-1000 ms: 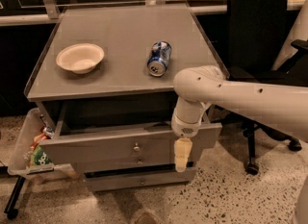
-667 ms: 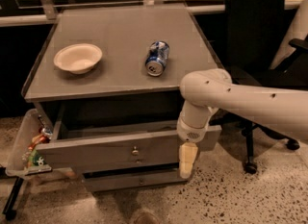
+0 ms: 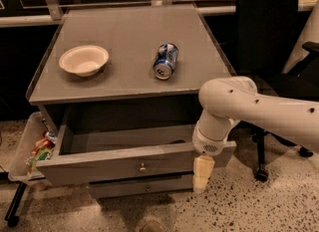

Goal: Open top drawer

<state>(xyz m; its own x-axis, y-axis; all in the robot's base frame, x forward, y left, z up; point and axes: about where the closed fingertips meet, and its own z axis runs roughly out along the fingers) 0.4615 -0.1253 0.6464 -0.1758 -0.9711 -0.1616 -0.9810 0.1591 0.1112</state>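
Top drawer point(image 3: 134, 164) farther out, tool point(image 3: 203, 176) low before its right front edge, grip state unclear.

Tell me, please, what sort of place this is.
Probably an office: a black swivel chair on casters stands on a speckled floor beside a grey drawer cabinet carrying a bowl and a drink can. The claw hangs in front of the open top drawer, at its end nearer the chair.
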